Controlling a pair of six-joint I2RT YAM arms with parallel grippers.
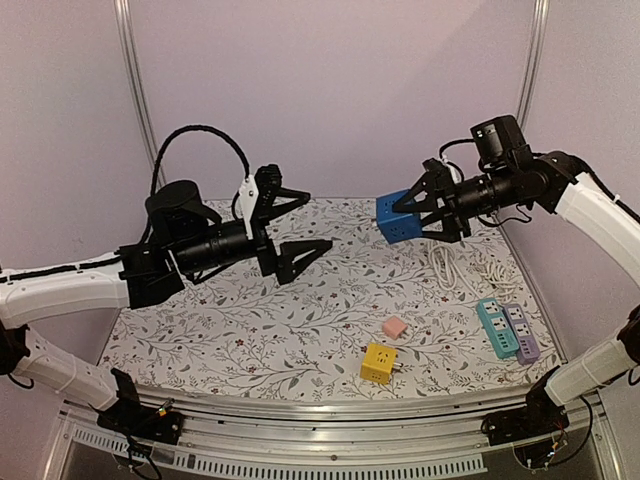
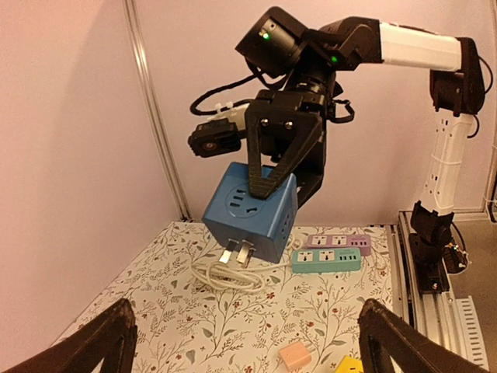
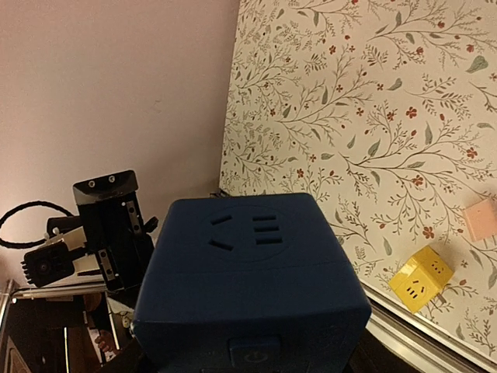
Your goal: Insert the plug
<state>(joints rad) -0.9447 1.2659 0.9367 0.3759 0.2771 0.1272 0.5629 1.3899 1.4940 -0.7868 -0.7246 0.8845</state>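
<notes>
Top view, tabletop (image 1: pixel 250 320) w/ floral cloth. R claw (image 1: pixel 412 214) is up in the air at approx 1 o'clock from cloth centre, clamped on the blue cube (image 1: pixel 393 225), one finger on each of two opposite faces. Cube hangs clear of the cloth, tilted. Per L wrist view, a socket face looks toward the L arm & two metal prongs (image 2: pixel 237 252) stick out of the underside. R wrist view shows another socket face plus a power-button mark on the face nearest that cam.

L claw (image 1: pixel 312 222) at approx 10 o'clock, also off the cloth, fingers spread wide apart, nothing between them. It points across toward 3 o'clock, well apart from the cube.

On the cloth:
- white cable (image 1: pixel 455 270), loose coil, approx 2 o'clock, below the held cube.
- teal strip (image 1: pixel 494 327) & purple strip (image 1: pixel 520 333), side by side, touching or nearly so, approx 4 o'clock near the R edge.
- pink block (image 1: pixel 395 327), approx 5 o'clock.
- yellow cube (image 1: pixel 378 362), just beside the pink block on the near side, sockets on its faces.
</notes>
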